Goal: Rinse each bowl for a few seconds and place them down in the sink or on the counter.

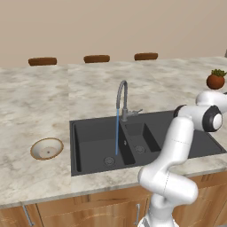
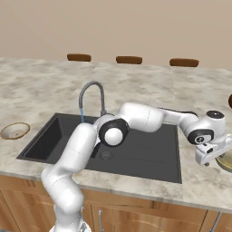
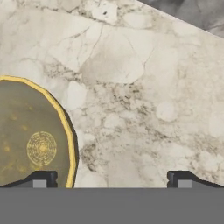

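Right of the sink (image 2: pixel 136 154), the hand (image 2: pixel 209 154) hovers wide open over the olive bowl (image 3: pixel 30 140) on the surface (image 1: pixel 40 97). Left of the sink sits the brown-rimmed bowl (image 1: pixel 46 148); tap (image 1: pixel 121 98) water runs.

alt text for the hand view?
Looking down on the marbled counter, the open gripper hangs beside an olive-tan bowl at left; one fingertip overlaps the bowl's rim. The grey floor past the counter's edge shows at top right.
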Tool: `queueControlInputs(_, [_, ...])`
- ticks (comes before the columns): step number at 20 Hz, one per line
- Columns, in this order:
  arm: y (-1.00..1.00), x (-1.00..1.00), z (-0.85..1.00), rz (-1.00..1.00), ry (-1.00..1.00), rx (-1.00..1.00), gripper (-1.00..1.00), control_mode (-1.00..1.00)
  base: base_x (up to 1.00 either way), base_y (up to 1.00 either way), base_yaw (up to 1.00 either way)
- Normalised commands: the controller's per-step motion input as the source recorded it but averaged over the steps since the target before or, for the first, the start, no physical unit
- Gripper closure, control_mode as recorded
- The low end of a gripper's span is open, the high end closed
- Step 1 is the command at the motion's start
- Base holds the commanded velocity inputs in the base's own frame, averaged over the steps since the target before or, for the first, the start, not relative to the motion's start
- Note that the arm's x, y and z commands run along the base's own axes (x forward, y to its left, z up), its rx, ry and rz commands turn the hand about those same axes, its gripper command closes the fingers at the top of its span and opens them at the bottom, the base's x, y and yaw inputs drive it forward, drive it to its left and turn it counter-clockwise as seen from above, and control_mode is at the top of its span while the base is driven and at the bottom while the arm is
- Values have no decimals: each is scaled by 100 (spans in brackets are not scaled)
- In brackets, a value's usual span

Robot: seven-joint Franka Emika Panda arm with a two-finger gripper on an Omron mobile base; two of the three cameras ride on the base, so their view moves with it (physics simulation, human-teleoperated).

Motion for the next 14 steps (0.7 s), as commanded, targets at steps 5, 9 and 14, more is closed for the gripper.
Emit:
queueControlInputs(5, [-8,14,-11,5,0,1,-100,-100,0,0,0])
queueControlInputs(9, [-5,21,-10,5,0,0,-100,-100,0,0,0])
queueControlInputs(14, [-5,18,-9,2,0,0,-100,-100,0,0,0])
